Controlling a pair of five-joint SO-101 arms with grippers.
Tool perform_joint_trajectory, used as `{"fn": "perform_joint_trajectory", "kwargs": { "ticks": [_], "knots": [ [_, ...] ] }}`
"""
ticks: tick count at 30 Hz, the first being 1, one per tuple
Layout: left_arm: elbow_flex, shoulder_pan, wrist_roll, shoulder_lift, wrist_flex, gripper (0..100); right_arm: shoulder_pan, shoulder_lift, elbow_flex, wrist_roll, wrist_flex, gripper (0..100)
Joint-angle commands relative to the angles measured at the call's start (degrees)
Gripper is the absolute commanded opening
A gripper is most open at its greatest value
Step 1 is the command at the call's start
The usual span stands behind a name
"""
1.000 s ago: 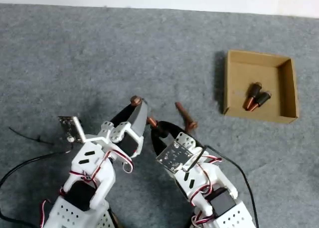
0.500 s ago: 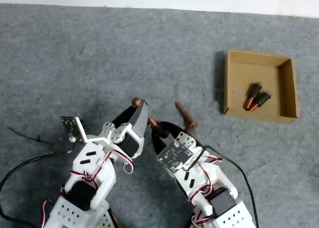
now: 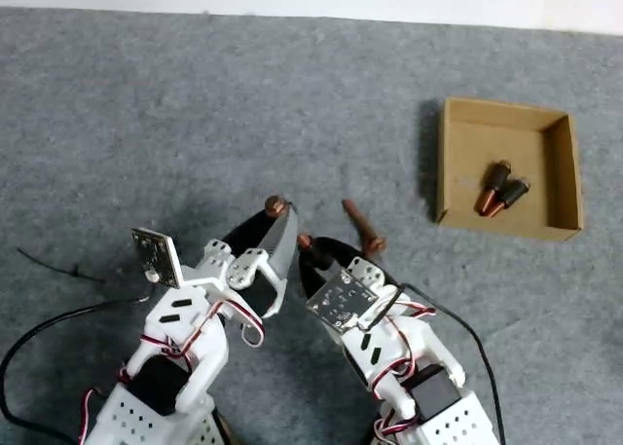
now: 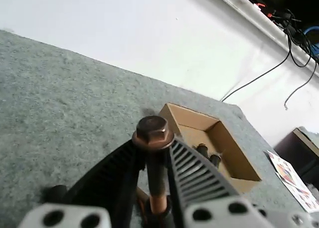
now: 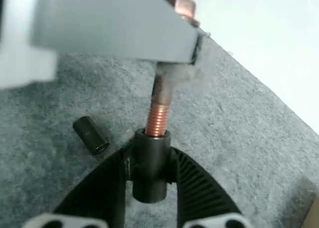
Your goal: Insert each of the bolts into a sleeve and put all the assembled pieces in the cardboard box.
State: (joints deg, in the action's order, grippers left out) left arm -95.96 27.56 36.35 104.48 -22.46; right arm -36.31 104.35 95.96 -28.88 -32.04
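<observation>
My left gripper (image 3: 277, 219) is shut on a copper bolt (image 4: 153, 132), held by its shaft just under the hex head. The bolt's threaded end (image 5: 158, 115) sits in the mouth of a black sleeve (image 5: 148, 163), on which my right gripper (image 5: 148, 175) is shut. The two grippers meet at the table's centre front, right gripper (image 3: 310, 255) beside the left. A second bolt (image 3: 362, 228) lies loose on the carpet just to the right of them. A spare black sleeve (image 5: 91, 134) lies on the carpet close by. The cardboard box (image 3: 458, 133) stands at the right with two assembled pieces (image 3: 498, 189) inside.
Grey carpet covers the table up to a white wall at the back. A thin black cable (image 3: 58, 270) lies at the left by the left arm. The box (image 4: 192, 119) shows beyond the bolt head in the left wrist view.
The left arm has swung slightly right and toward the front, carrying the bolt closer to the right gripper's sleeve. The right arm has barely moved.
</observation>
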Motion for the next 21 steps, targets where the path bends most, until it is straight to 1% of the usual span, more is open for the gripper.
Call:
{"fn": "perform_joint_trajectory", "kwargs": {
  "ticks": [1,7,12,15,17,21],
  "knots": [
    [-1.27,3.65,-3.69,0.22,-3.87,0,1.36,1.01,5.85,-0.18,3.74,0.3],
    [-1.27,3.74,-3.6,0.22,-6.68,0,2.33,1.01,5.85,-0.09,3.91,0.3],
    [-1.27,3.65,-3.52,0.22,-6.59,0,2.33,1.01,5.85,-0.09,3.91,0.3],
    [-1.27,1.36,-3.52,0.22,-6.59,2,2.42,1.01,5.85,-0.09,3.91,0.3],
    [-1.27,1.19,-3.43,0.22,-6.77,10,2.42,1.01,5.85,-0.09,3.91,0.4],
    [-1.27,1.36,-3.43,0.22,-8.18,35,2.51,1.01,5.85,-0.09,3.91,0.4]
  ]
}}
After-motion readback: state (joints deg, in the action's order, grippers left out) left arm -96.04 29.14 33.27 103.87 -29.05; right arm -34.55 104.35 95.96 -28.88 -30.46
